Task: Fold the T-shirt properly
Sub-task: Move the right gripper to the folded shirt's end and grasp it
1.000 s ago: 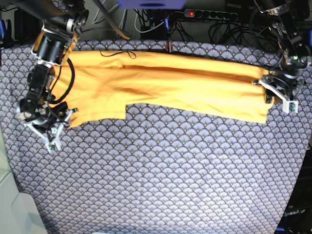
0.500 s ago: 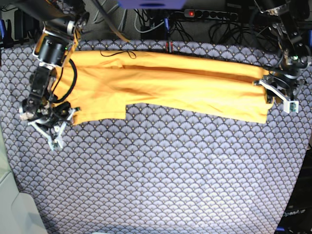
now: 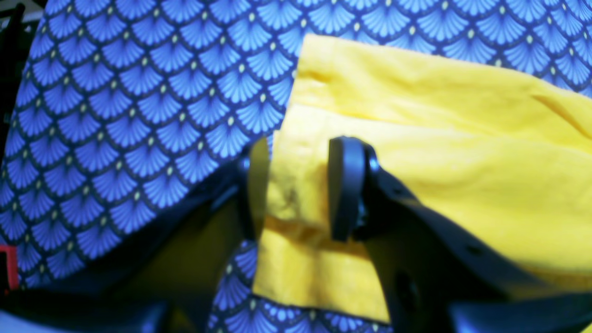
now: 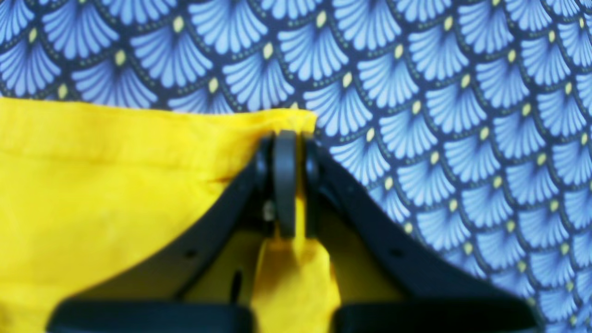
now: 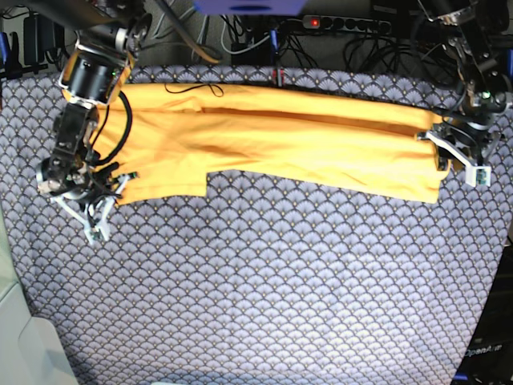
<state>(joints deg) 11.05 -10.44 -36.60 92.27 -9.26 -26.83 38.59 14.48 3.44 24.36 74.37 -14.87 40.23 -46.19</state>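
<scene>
The yellow-orange T-shirt (image 5: 280, 136) lies folded into a long band across the far part of the table, with a thin dark thread (image 5: 192, 87) at its back edge. At the band's left end my right gripper (image 5: 103, 215) is shut on the lower corner. In the right wrist view the T-shirt (image 4: 115, 185) is pinched at that corner by the right gripper (image 4: 290, 138). At the right end my left gripper (image 5: 458, 158) sits on the hem. In the left wrist view a fold of the T-shirt (image 3: 439, 138) fills the left gripper (image 3: 300, 143), its jaws partly apart.
A blue fan-patterned cloth (image 5: 280, 281) covers the whole table. A power strip (image 5: 345, 24) and cables run behind the far edge. A pale object (image 5: 24, 337) stands at the near left corner.
My right gripper has moved up toward the shirt's left corner and gone from open to shut on it. The left gripper and the shirt's right end have not moved.
</scene>
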